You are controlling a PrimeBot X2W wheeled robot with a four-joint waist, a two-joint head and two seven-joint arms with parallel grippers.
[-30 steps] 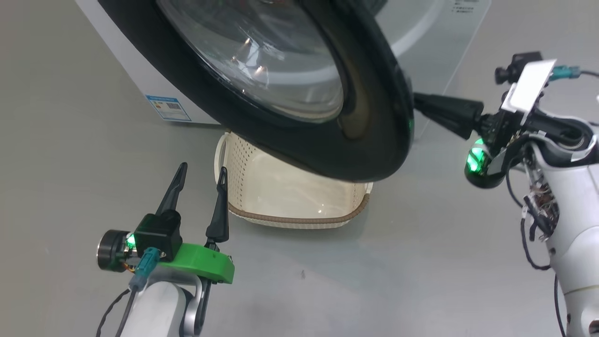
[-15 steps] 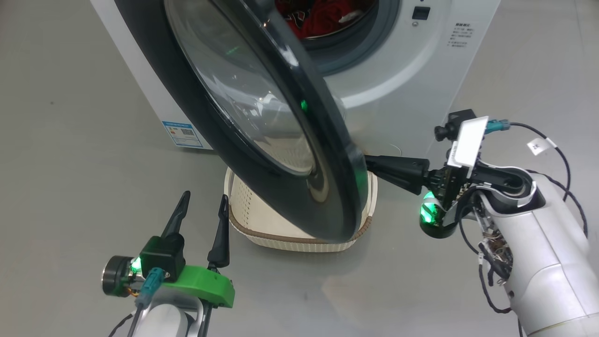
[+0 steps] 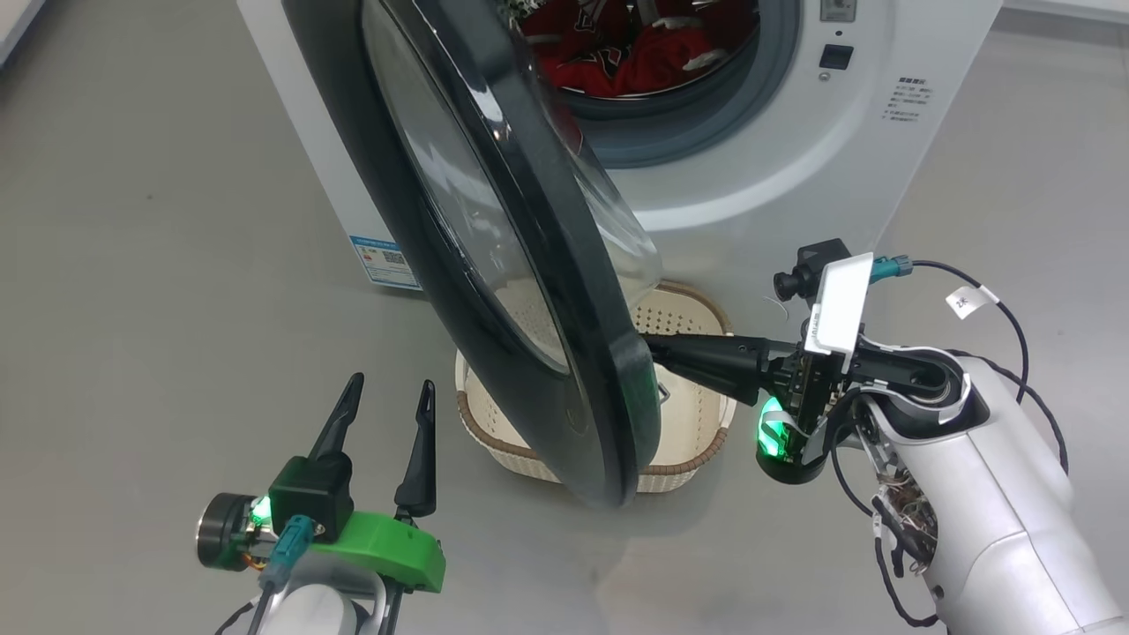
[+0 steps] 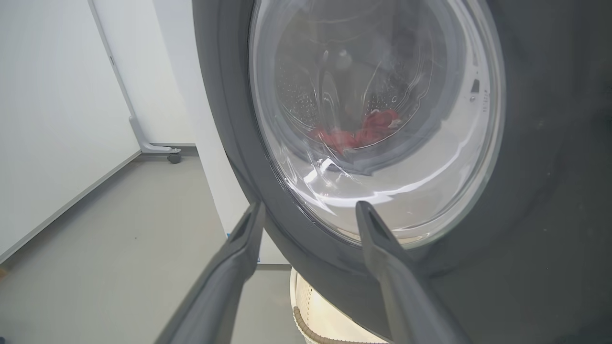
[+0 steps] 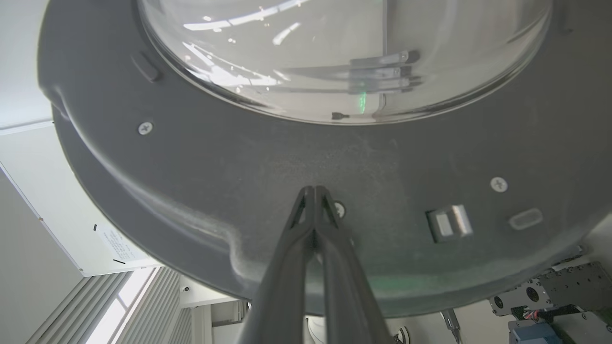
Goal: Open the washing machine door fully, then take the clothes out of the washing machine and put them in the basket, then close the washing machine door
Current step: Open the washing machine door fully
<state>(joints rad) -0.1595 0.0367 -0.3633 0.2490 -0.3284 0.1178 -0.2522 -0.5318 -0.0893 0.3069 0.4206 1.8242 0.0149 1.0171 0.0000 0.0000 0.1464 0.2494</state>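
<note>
The washing machine door [image 3: 609, 414] stands partly open, edge-on in the head view, hinged at the left of the white washing machine [image 3: 794, 159]. Red clothes [image 3: 635, 53] lie in the drum. My right gripper [image 3: 653, 346] is shut and empty, its tips [image 5: 314, 190] resting against the door's dark inner face [image 5: 239, 157] just below the glass bowl. My left gripper [image 3: 392, 382] is open on the door's outer side, close to the rim [image 4: 229, 119] but apart from it. The cream basket [image 3: 684, 467] sits on the floor under the door. The clothes [image 4: 363, 131] show through the glass.
A blue label sticker [image 3: 385, 262] marks the machine's lower left corner. Grey floor [image 3: 159, 265] spreads to the left and right of the machine. A white wall panel on a wheeled foot [image 4: 158, 148] stands to the left in the left wrist view.
The head view has shifted. The door has swung wider open, uncovering the drum and clothes, with my shut right gripper staying against its inner side. My left gripper keeps its open pose.
</note>
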